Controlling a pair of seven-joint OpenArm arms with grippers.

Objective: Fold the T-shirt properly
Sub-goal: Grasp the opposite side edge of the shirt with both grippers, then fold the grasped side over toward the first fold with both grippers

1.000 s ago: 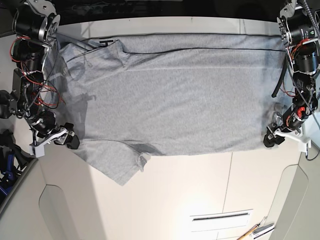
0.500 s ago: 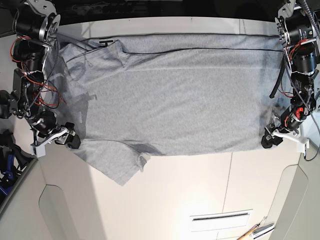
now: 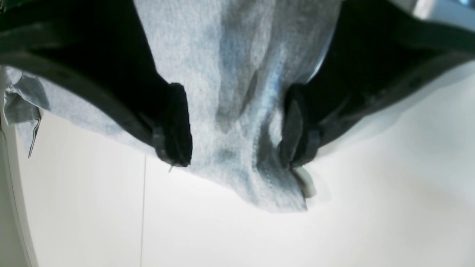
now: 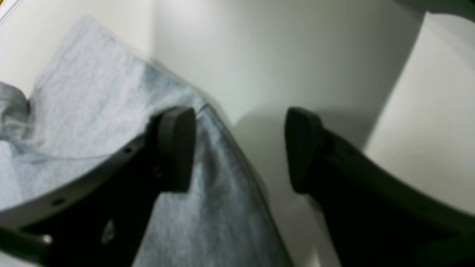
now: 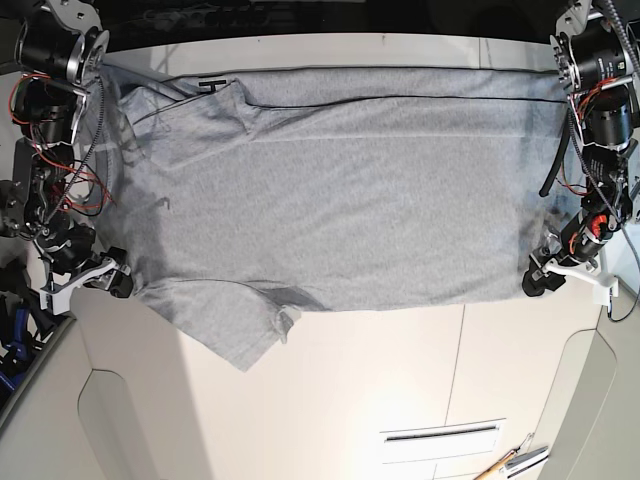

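The heather-grey T-shirt (image 5: 330,190) lies spread flat across the far half of the white table (image 5: 350,390), plain side up, with one sleeve (image 5: 235,335) pointing toward the front. My left gripper (image 5: 535,280) is at the shirt's front right corner. In the left wrist view it (image 3: 237,129) is open, with the shirt corner (image 3: 237,74) bunched between its fingers. My right gripper (image 5: 118,285) is at the shirt's front left edge. In the right wrist view it (image 4: 239,148) is open, one finger (image 4: 176,148) over the shirt's edge (image 4: 74,111), the other over bare table.
A small black label (image 5: 212,85) shows at the shirt's far left edge. A slot (image 5: 440,433) is set in the table's front part, and tools (image 5: 515,462) lie at the front right corner. A blue object (image 5: 12,340) sits off the table's right side.
My right gripper has moved left along the shirt's front left edge, toward the table's side. My left gripper has stayed at the front right corner. The shirt has barely shifted.
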